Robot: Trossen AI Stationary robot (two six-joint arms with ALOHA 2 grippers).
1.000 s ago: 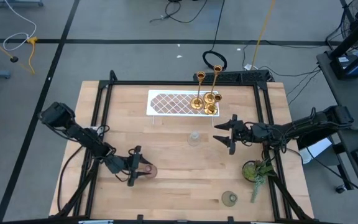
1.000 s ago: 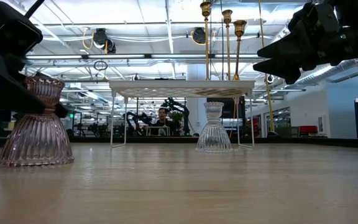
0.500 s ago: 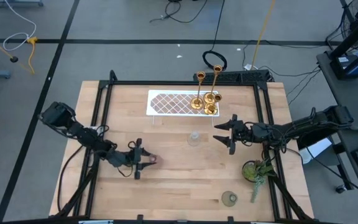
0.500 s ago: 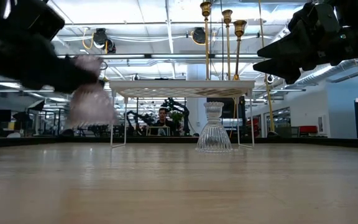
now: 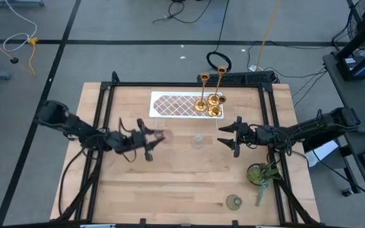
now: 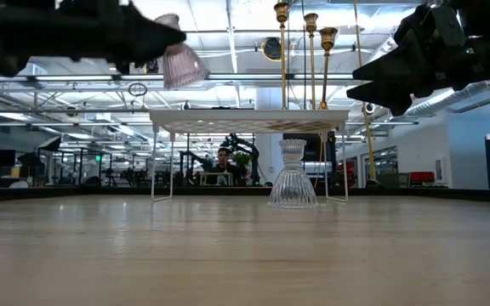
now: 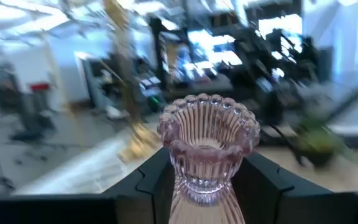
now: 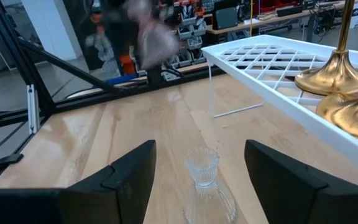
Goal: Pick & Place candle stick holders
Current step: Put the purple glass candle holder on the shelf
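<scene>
My left gripper (image 5: 152,140) is shut on the pink ribbed glass cup (image 5: 160,135), high above the table in the low view (image 6: 179,61), near the white lattice tray (image 5: 170,104). Three gold candlesticks (image 5: 209,104) stand by their round bases on the tray's right end. The clear glass cup (image 5: 198,140) stands on the table in front of the tray. My right gripper (image 5: 228,136) hovers open and empty to the right of it, its fingers on either side of the cup in its own view (image 8: 205,180). The green glass cup (image 5: 234,202) stands near the front edge. My left gripper pinches the pink cup's narrow neck (image 7: 194,180), just below its scalloped rim, between the two fingers (image 7: 151,180). The fingers come roughly level from the table's left side. The cup is lifted clear of the table and slightly tilted, its wide foot lowest (image 6: 185,78).
A green leafy plant (image 5: 263,174) stands at the right, close under my right arm. The tray stands on thin wire legs (image 6: 153,161) at the far middle. Black frame rails (image 5: 106,107) run along the table's sides. A person (image 6: 222,161) shows far behind the table.
My left gripper has lifted the pink cup off the table's near left part. It has carried the cup up and toward the far edge and the right, to just in front of the tray. The cup now hangs clear of the table.
</scene>
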